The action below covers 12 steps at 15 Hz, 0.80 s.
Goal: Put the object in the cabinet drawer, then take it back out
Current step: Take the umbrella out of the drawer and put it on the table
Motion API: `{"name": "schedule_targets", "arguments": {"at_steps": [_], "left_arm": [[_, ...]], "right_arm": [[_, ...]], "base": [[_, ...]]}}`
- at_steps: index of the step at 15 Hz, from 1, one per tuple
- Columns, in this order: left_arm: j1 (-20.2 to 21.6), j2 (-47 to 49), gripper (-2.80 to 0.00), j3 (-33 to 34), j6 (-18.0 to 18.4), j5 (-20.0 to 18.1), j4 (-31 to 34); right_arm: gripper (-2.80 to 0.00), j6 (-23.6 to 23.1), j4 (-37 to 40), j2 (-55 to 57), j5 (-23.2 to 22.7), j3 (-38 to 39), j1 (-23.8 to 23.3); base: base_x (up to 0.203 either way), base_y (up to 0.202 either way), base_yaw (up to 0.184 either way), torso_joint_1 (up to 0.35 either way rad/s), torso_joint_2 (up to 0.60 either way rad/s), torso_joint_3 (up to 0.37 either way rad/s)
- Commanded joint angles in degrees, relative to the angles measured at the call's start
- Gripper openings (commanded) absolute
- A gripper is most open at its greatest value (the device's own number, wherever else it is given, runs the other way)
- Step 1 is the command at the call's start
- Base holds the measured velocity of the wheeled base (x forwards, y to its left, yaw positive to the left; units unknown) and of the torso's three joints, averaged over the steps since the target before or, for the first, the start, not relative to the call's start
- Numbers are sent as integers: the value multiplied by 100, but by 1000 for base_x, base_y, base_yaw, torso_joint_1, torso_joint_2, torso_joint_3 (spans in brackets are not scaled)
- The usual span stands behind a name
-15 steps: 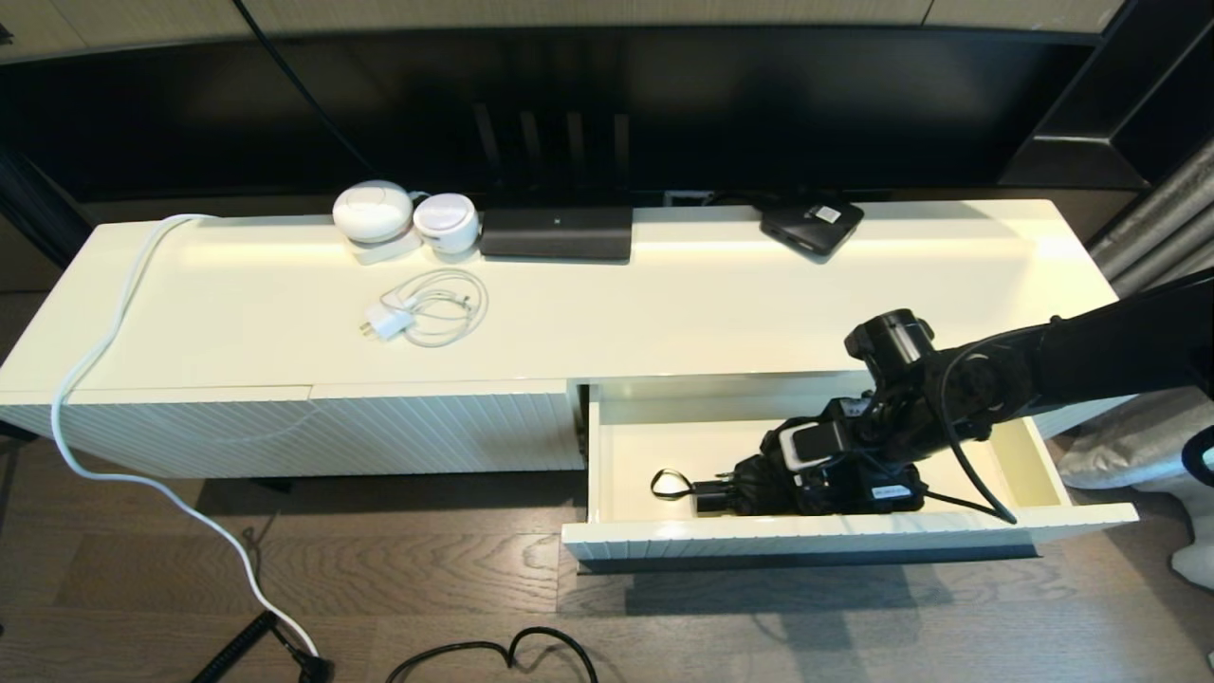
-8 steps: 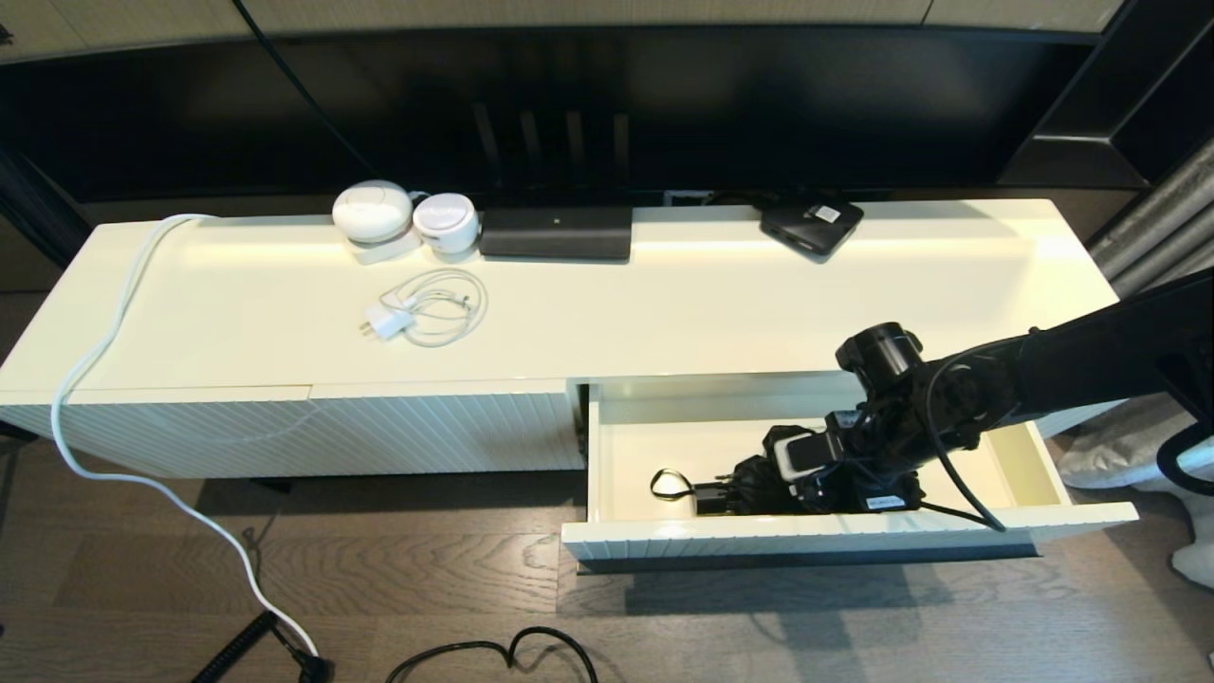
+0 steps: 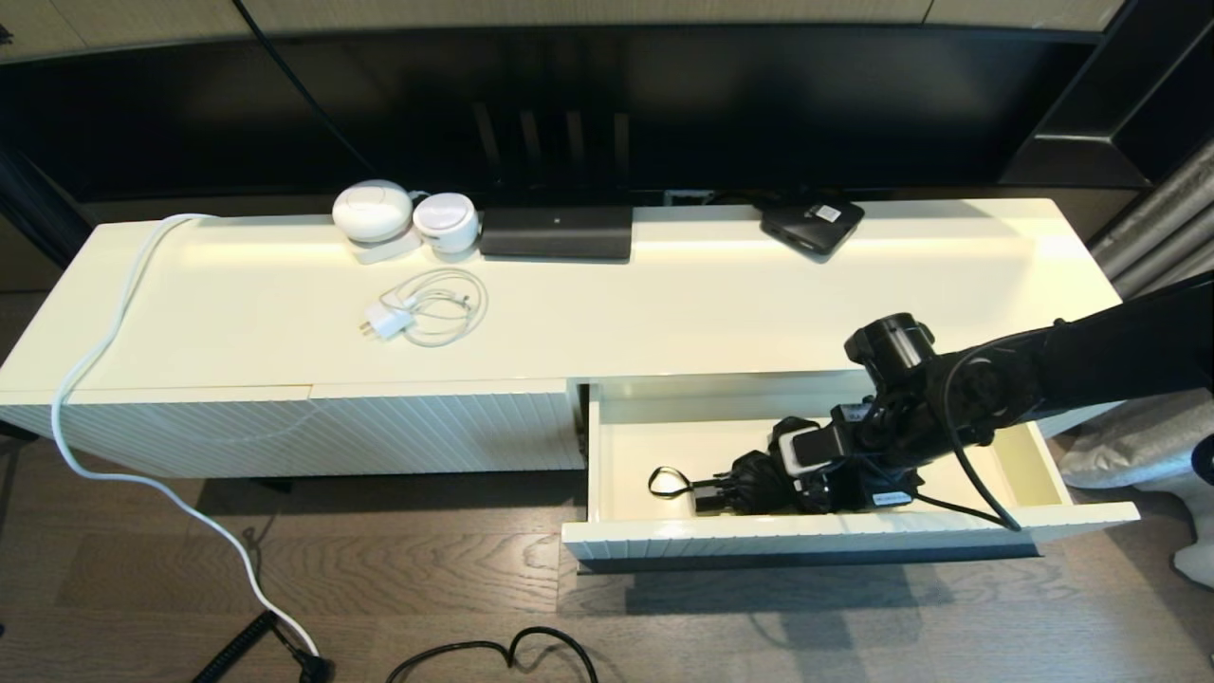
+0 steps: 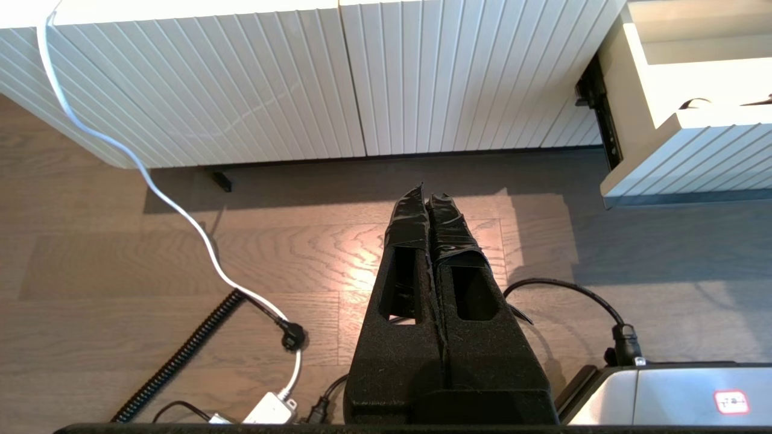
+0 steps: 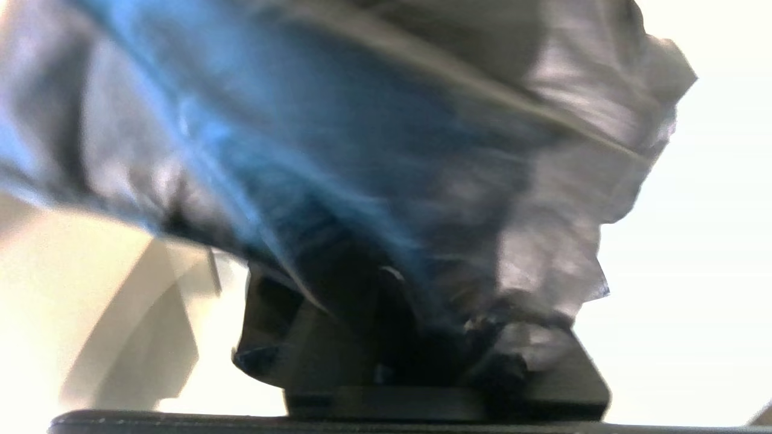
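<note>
While the umbrella (image 3: 749, 479) lies lengthwise in the open drawer (image 3: 844, 543), handle toward our left, our right claw (image 3: 773, 474) clenches its bunched fabric from above; our left claw (image 4: 427, 208) hangs clenched, empty, near the floor.

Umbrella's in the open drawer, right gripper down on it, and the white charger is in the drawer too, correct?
Not quite. The head view shows the charger on the cabinet top, not in the drawer. The rest holds: the umbrella lies in the open drawer with the right gripper down on it.
</note>
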<state>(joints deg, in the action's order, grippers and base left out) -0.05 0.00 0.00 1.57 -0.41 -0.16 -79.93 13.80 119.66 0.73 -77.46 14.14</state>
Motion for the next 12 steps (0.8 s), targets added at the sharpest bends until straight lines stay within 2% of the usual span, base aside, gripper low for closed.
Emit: {"name": "schedule_targets", "arguments": {"at_steps": [1, 12], "left_arm": [[-4, 9, -280, 9, 1, -2, -2], [5, 9, -280, 9, 1, -2, -2]], "right_arm": [[-280, -51, 35, -285, 16, 60, 1], [-280, -58, 115, -1917, 75, 711, 44]], "base": [[0, 0, 0, 0, 0, 0], [0, 0, 0, 0, 0, 0]]}}
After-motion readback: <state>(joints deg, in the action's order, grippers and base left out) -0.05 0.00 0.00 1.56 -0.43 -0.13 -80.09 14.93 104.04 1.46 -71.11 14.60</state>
